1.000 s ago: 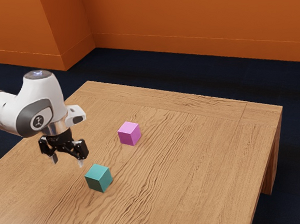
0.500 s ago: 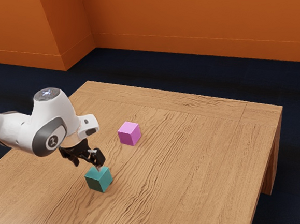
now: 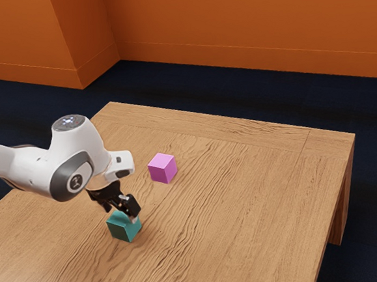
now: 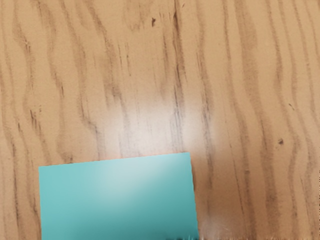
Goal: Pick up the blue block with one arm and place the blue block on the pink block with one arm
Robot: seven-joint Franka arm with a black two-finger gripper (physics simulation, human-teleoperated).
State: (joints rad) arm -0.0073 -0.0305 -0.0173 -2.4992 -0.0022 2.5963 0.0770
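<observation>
Right, exterior view first. White arm (image 3: 40,169) in from the exterior view's left, bent low over the wooden bench (image 3: 244,189). Black claw (image 3: 121,210) down right at the top of the blue block (image 3: 123,230), more teal than blue to the eye. Fingers spread wide, one tip off each side of the block's top face, gripping nothing; any contact with the block too close to call. Block flat on the bench, nearer the camera than the pink block (image 3: 162,167) and a little toward the exterior view's left of it, well apart, bare wood between. Pink block flat on the bench too, off on its own.

Over to the wrist view. Blue block (image 4: 117,197) just under the hand, one flat teal face square to the camera, blurred along its near edge. Wavy wood grain of the bench (image 4: 225,100) beyond the block's far and side edges.
</observation>
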